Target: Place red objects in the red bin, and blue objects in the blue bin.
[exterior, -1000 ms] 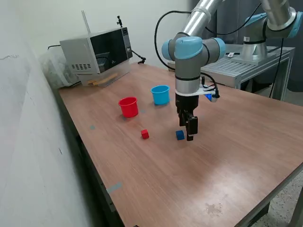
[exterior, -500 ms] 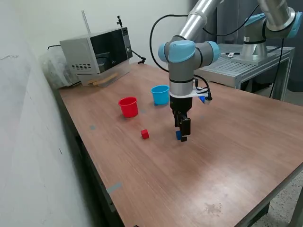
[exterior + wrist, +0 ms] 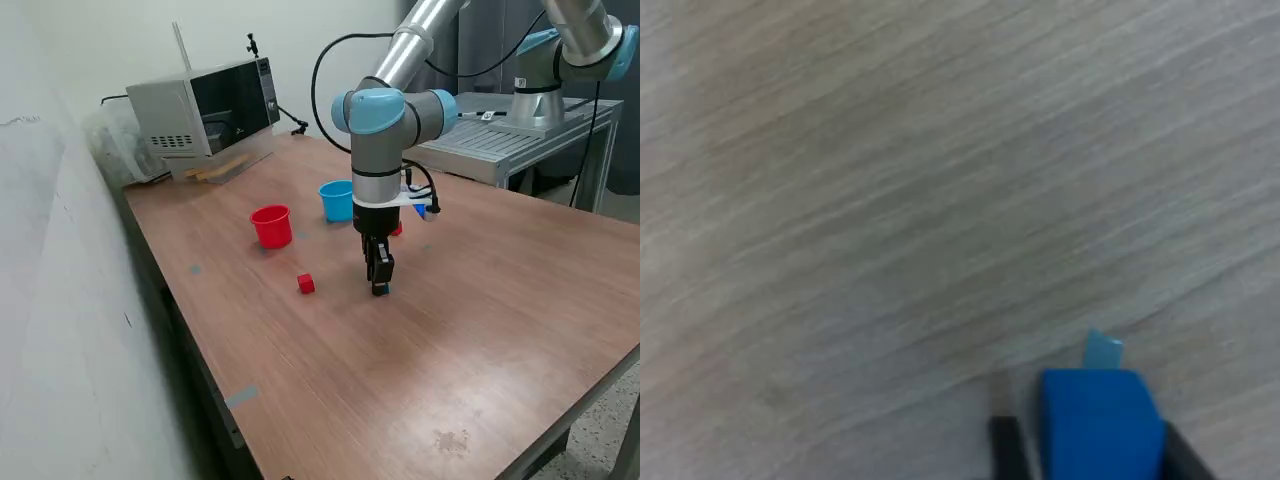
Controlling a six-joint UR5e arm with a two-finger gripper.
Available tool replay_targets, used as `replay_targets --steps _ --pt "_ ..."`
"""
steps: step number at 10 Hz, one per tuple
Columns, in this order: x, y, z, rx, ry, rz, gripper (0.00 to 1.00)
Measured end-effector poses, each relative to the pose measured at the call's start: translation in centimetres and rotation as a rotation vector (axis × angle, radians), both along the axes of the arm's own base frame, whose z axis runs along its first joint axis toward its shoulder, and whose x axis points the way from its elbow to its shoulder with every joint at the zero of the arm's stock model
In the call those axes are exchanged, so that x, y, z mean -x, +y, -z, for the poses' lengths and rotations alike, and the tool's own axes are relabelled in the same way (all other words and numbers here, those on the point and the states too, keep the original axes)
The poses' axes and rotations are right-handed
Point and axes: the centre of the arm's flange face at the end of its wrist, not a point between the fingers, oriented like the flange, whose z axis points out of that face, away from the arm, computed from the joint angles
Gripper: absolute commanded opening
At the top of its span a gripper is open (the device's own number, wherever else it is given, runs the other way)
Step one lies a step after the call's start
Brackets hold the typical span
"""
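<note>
My gripper (image 3: 380, 286) is down at the tabletop with its fingers on either side of a dark blue cube (image 3: 1100, 412). The jaws are closing on the cube. In the exterior view the fingers hide most of this cube. One red cube (image 3: 306, 285) lies to the gripper's left in the exterior view. A second red cube (image 3: 396, 229) peeks out behind the arm. The red cup (image 3: 271, 226) and the light blue cup (image 3: 337, 200) stand upright farther back.
A microwave (image 3: 200, 115) stands at the table's back left corner in the exterior view. A second robot arm (image 3: 560, 60) on a metal stand (image 3: 520, 140) is behind the table at the right. A wall runs along the left.
My gripper has moved toward the exterior view's left and come down, from beside the blue cube to straddling it. The cups and the red cube have not moved.
</note>
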Motion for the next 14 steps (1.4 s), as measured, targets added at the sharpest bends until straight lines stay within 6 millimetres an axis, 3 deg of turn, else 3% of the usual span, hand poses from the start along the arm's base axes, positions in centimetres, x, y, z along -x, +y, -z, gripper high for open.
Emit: replay_targets --steps 3,5,7,8,9,11,13,14 --pt "-0.1 0.0 0.0 -0.004 -0.004 -0.031 0.00" --pt "-1.1 0.1 -1.3 -0.019 -0.008 -0.092 0.00" --pt "-3.1 0.9 -5.4 -0.032 0.009 -0.147 0.00" --pt "-4.2 2.3 -8.3 -0.037 0.026 -0.156 0.00" --pt "-5.1 4.7 -11.0 -0.041 0.042 -0.143 0.00" --pt "-7.0 12.7 -14.3 -0.051 0.046 -0.079 0.00" --pt "-9.0 20.8 -15.3 -0.066 0.018 -0.078 0.00" --pt "-9.9 23.8 -15.3 -0.073 -0.003 -0.123 0.00"
